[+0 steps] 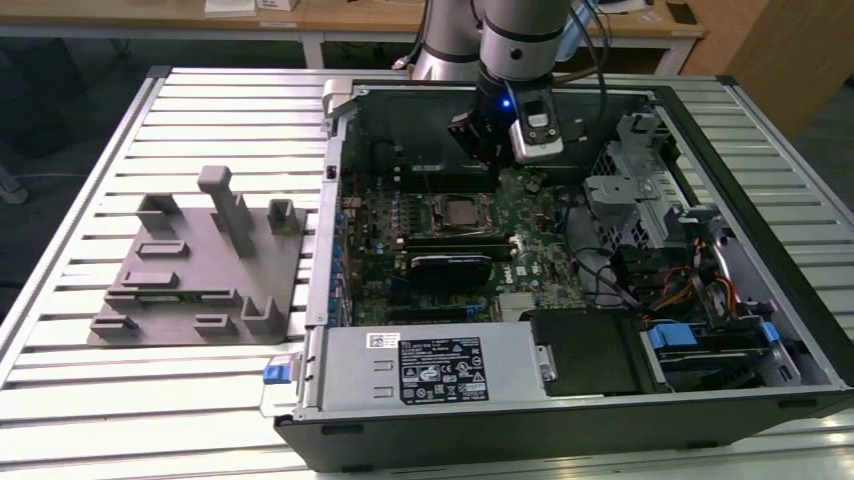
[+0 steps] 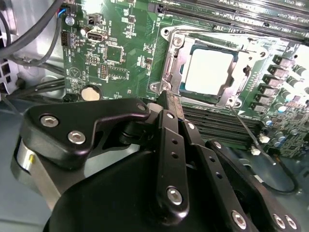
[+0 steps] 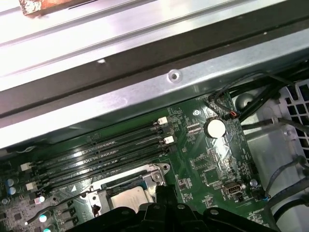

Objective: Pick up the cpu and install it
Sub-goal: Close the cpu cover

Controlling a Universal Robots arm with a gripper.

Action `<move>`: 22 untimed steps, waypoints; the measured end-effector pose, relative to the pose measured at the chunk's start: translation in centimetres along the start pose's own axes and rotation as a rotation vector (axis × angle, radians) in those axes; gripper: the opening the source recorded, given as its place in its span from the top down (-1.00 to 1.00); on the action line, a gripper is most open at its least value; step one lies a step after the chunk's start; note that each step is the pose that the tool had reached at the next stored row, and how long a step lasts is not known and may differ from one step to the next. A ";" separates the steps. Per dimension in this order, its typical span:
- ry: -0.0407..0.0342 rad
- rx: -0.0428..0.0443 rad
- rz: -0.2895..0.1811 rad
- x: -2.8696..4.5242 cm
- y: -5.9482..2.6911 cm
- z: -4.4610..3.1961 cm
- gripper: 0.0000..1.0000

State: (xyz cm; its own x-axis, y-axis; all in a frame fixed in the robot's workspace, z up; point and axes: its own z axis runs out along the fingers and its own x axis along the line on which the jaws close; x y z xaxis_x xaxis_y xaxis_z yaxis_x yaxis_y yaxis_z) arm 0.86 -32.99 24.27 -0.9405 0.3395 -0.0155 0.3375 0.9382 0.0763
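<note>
Claw [image 2: 163, 96] clenched: fingertips meet at one point in both wrist views and nothing is pinched between them. It isn't touching anything and hangs clear above the motherboard [image 2: 120, 48], inside the open computer case [image 1: 400, 440].

The cpu [image 2: 208, 71] is just beyond my fingertips and a bit off to one side. It lies flat in the metal-framed socket [image 2: 169, 63], silvery top up, not in my grip. In the first wrist view it peeks out right past the claw tip [image 3: 164, 191].

Past the socket: the memory slots [image 3: 106, 154], in parallel rows. The coin battery [image 3: 215, 128] is off to the side of them, near the board's edge. Past those, the case's side wall [image 3: 145, 92].

Farthest from the claw, outside the case: the grey fixture [image 1: 200, 270] on the slatted table [image 1: 80, 400].
</note>
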 end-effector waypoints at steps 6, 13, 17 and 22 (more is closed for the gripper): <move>0.0034 -0.0008 -0.044 0.00 0.00 0.00 0.79; 0.0071 -0.0009 -0.094 0.00 0.00 0.03 0.79; 0.0081 0.0062 -0.140 0.00 0.00 0.07 0.79; 0.0074 0.0202 -0.187 0.00 -0.01 0.08 0.79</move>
State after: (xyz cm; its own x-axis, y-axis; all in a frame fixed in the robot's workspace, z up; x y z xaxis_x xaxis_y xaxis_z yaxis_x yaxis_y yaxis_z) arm 0.87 -33.00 24.19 -0.9872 0.1584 -0.0203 0.1572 0.9862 0.0528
